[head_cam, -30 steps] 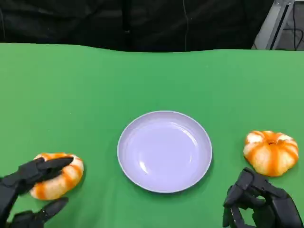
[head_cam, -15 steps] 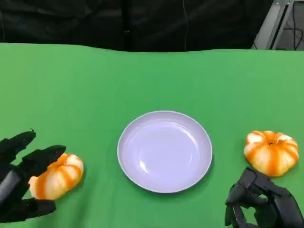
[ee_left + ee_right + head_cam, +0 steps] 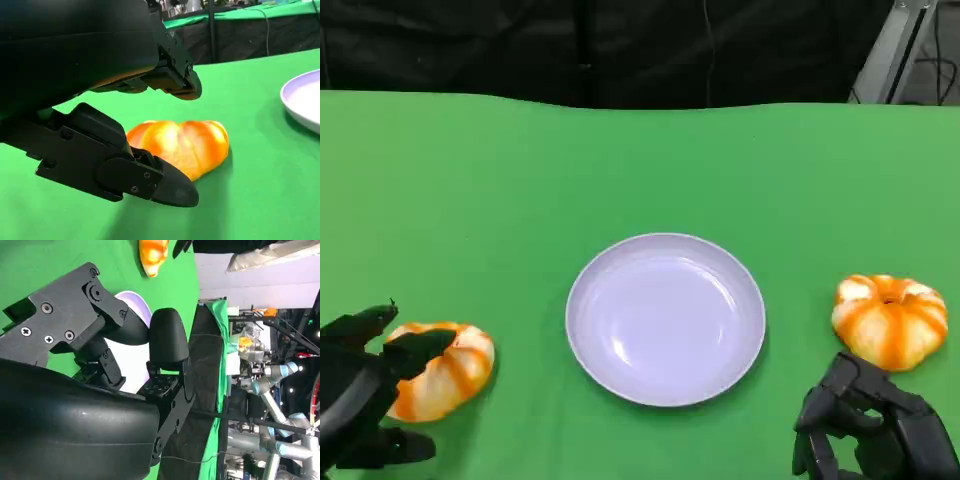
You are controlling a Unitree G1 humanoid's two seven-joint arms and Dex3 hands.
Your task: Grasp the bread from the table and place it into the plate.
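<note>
An orange-and-white striped bread (image 3: 448,366) lies on the green table at the front left, left of the lilac plate (image 3: 665,318). My left hand (image 3: 360,400) is spread at its near-left side, fingertips over its edge. In the left wrist view the bread (image 3: 182,144) lies beyond the fingers (image 3: 175,82) and thumb, with no grip showing. A second striped bread (image 3: 890,320) lies right of the plate. My right hand (image 3: 875,432) rests just in front of it, fingers curled in on nothing.
The green table (image 3: 640,160) runs back to a black curtain. The right wrist view has the plate (image 3: 134,299) and the far bread (image 3: 152,255) beyond my right hand (image 3: 100,390). Lab equipment stands off the table's side.
My left hand lifted off the left bread with fingers spread, then came down again at its near-left side. Both breads, the plate and my right hand stayed put.
</note>
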